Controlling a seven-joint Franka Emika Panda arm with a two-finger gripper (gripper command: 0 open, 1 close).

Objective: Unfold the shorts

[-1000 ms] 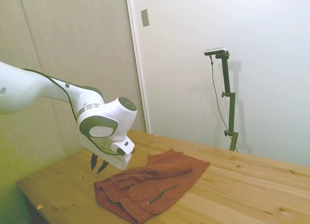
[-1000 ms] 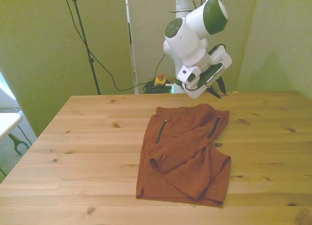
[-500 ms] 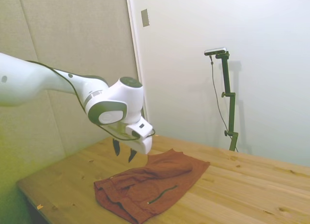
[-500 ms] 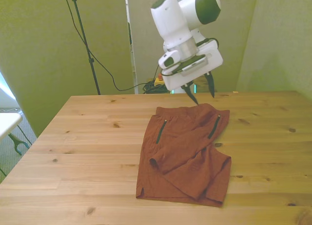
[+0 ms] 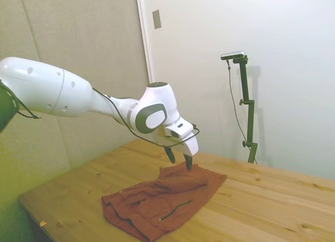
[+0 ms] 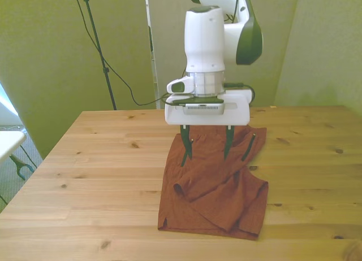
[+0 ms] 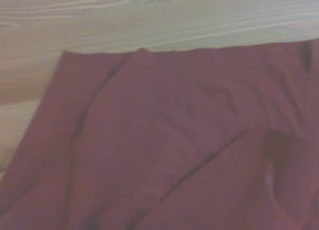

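The shorts (image 6: 215,185) lie folded mid-table (image 6: 102,176); the gripper (image 6: 206,152) hangs over their leg half, fingers spread, empty; best to drop straight, pinch only the top layer, then lift and peel it back slowly.

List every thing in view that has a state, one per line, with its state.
shorts: folded and rumpled, flat on the table, not gripped.
hand: open, fingers pointing down, poised over the shorts' far part.
pocket zippers: dark; too small to tell whether they are closed.
table: wooden, carrying only the shorts.
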